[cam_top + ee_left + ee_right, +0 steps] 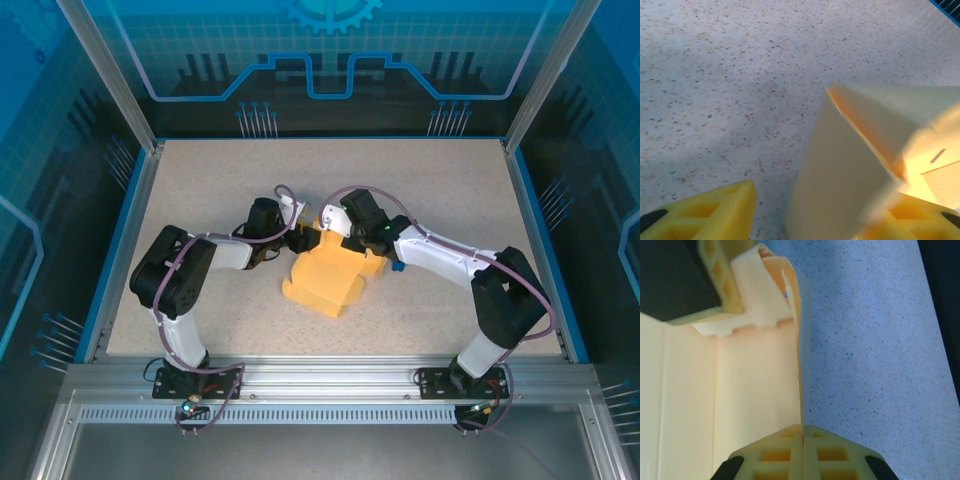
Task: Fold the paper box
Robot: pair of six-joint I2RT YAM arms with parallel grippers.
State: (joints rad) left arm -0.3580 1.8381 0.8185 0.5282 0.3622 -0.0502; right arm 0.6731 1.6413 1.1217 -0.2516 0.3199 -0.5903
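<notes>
- Pale yellow thin-cardboard paper box: part-folded, lying mid-table on the speckled beige tabletop, between both grippers
- Left gripper: yellow fingers spread wide, a raised box flap standing between them
- Right gripper: fingers pressed together on a box wall edge

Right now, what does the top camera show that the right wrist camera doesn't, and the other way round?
Top camera: the left arm and right arm meeting at the far end of the paper box, and a small blue object beside it. Right wrist camera: its jaws shut on a raised wall of the box, with creases on the inner face. Shared: the pale yellow box on the speckled table.
</notes>
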